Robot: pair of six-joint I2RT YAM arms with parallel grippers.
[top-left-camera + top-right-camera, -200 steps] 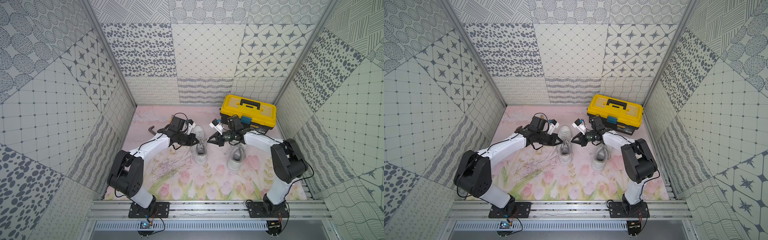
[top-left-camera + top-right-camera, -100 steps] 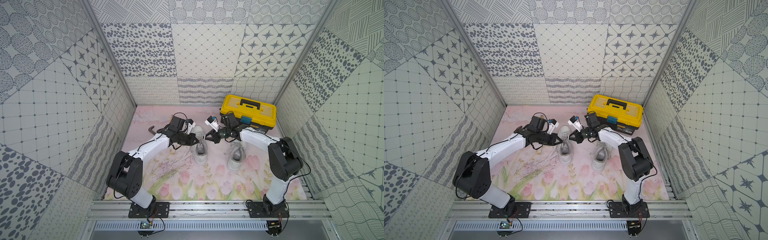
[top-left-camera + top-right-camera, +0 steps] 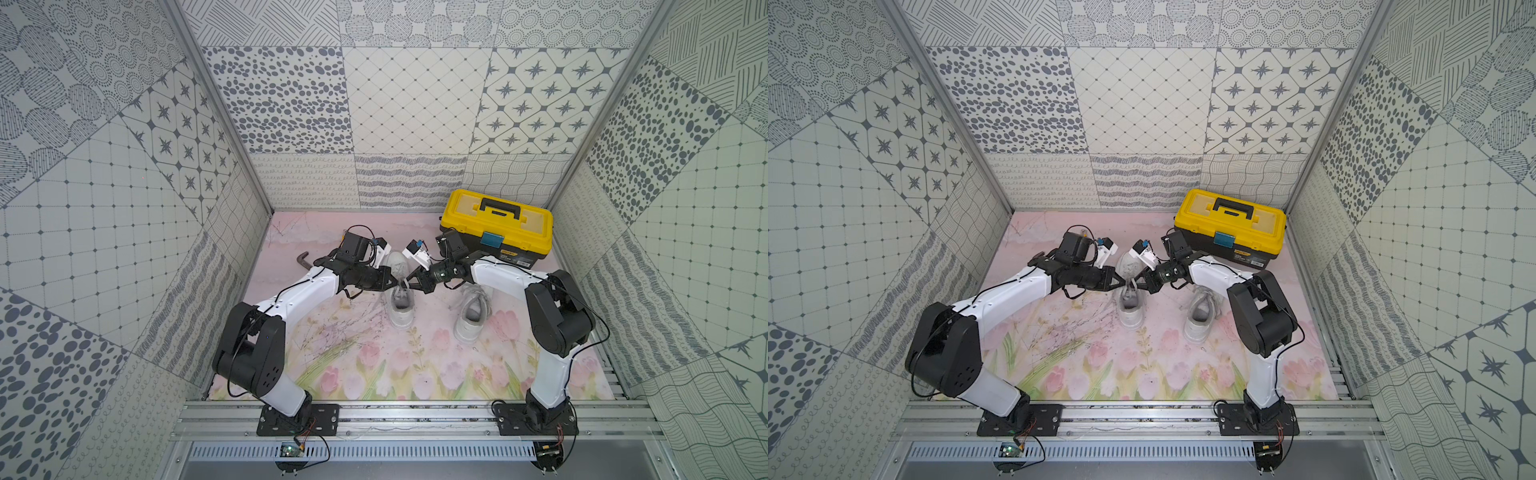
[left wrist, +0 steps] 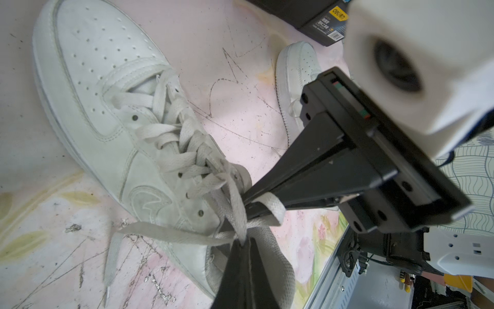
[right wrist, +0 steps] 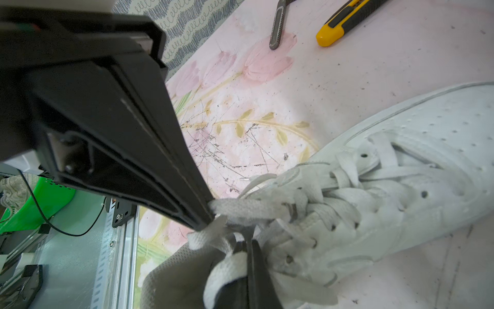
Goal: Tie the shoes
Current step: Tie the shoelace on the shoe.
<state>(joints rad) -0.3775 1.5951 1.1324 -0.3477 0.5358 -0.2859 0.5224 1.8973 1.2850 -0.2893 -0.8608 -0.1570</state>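
Two white shoes (image 3: 401, 309) sit side by side around the middle of the counter (image 3: 353, 365), toes toward the back wall, the one on the right arm's side just in front of the yellow toolbox (image 3: 496, 224). Both arms meet over the other one. There the left fingers (image 4: 240, 264) are pinched tight on a lace (image 4: 238, 203) strand by the tongue, and the right fingers (image 5: 258, 278) are clamped on a loop of that same lace.
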